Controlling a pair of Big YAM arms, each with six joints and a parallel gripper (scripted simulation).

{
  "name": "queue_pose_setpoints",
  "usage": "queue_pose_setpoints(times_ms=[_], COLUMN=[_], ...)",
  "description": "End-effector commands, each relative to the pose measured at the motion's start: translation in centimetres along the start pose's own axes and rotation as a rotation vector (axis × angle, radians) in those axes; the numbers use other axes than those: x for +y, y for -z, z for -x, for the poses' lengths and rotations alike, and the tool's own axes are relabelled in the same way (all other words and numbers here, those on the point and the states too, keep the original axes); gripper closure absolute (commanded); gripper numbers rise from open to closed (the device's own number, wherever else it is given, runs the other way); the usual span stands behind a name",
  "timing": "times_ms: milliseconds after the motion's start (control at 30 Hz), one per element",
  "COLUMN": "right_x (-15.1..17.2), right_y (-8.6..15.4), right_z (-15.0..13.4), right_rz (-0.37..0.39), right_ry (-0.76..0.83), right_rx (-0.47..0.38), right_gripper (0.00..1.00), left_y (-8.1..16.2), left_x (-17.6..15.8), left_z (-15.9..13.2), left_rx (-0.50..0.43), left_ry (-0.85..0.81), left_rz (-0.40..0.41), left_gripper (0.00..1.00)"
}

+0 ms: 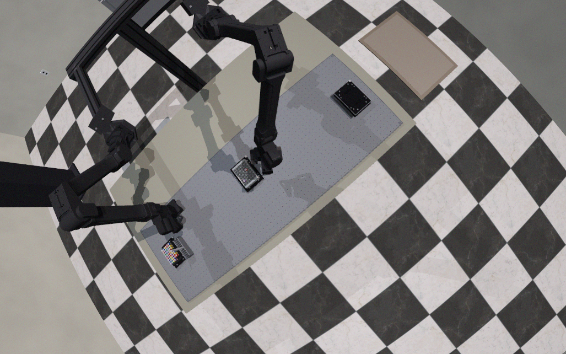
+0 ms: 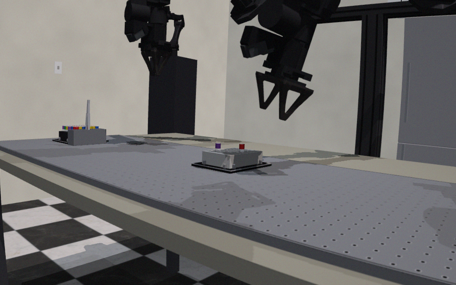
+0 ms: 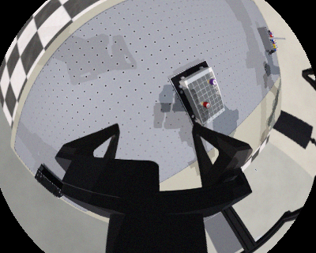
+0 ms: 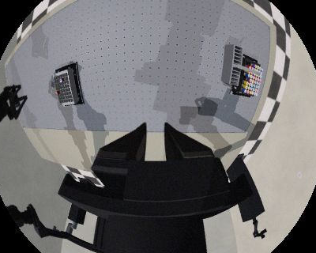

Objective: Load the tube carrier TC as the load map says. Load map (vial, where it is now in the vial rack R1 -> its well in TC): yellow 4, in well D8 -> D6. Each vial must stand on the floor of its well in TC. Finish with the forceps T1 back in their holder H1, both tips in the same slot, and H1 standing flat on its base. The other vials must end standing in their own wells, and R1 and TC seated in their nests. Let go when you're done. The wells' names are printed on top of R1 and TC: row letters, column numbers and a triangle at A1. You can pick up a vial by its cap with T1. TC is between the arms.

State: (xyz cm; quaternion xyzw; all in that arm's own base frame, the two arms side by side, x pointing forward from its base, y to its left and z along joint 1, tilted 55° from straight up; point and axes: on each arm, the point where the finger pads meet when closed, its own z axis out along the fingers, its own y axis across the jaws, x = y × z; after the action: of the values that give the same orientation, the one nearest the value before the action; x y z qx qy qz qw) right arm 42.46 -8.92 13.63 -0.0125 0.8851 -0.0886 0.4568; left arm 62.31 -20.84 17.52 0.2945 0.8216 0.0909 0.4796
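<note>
The carrier TC [image 1: 246,173] [image 2: 233,157] [image 3: 203,88] [image 4: 66,88] sits on its black nest and holds a purple-capped vial [image 2: 218,145] [image 3: 213,81] and a red-capped vial [image 2: 241,146] [image 3: 206,104]. My left gripper [image 2: 273,113] [image 3: 156,127] is wide open and empty, high above the table beside TC. My right gripper [image 2: 156,74] [image 4: 155,126] is narrowly open and empty, high up near the rack. Rack R1 [image 4: 250,81] holds many coloured caps; yellow 4 cannot be picked out. Forceps T1 [image 2: 88,115] stand upright in the grey holder H1 [image 2: 86,136] [image 4: 228,65], beside R1.
A black box with light dots on top [image 1: 351,97] stands at the table's far end from R1; it also shows in the left wrist view [image 3: 49,182]. H1 stands close against R1, on the side facing TC. T1 rises well above the caps.
</note>
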Motion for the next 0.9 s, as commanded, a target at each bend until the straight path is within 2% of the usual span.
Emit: queue_pose_setpoints(times_ms=[0,67,133,167,600,733,867], right_x=[-0.1,-0.1,-0.1,-0.1,-0.1,-0.1,-0.1], right_y=[0.2,0.2,0.2,0.2,0.2,0.2,0.2], right_z=[0.2,0.2,0.2,0.2,0.2,0.2,0.2], right_rz=[-0.004,-0.004,-0.004,-0.004,-0.004,-0.004,-0.004], right_ry=[-0.017,-0.017,-0.017,-0.017,-0.017,-0.017,-0.017], right_rx=[-0.005,-0.005,-0.005,-0.005,-0.005,-0.005,-0.005], right_gripper=[0.76,0.76,0.76,0.76,0.76,0.76,0.76], left_y=[1.7,1.9,2.4,2.4,3.9,4.5,5.2], left_x=[2.2,2.8,1.8,2.8,6.3,6.8,8.1], left_z=[0.9,0.4,-0.1,-0.8,-3.4,-5.0,-5.7], left_rx=[-0.044,-0.033,0.000,0.007,-0.014,0.038,0.014], left_ry=[-0.001,0.044,0.074,0.087,0.071,0.164,0.168], left_rz=[0.027,0.042,0.034,0.046,0.058,0.083,0.090], left_gripper=[0.00,0.00,0.00,0.00,0.00,0.00,0.00])
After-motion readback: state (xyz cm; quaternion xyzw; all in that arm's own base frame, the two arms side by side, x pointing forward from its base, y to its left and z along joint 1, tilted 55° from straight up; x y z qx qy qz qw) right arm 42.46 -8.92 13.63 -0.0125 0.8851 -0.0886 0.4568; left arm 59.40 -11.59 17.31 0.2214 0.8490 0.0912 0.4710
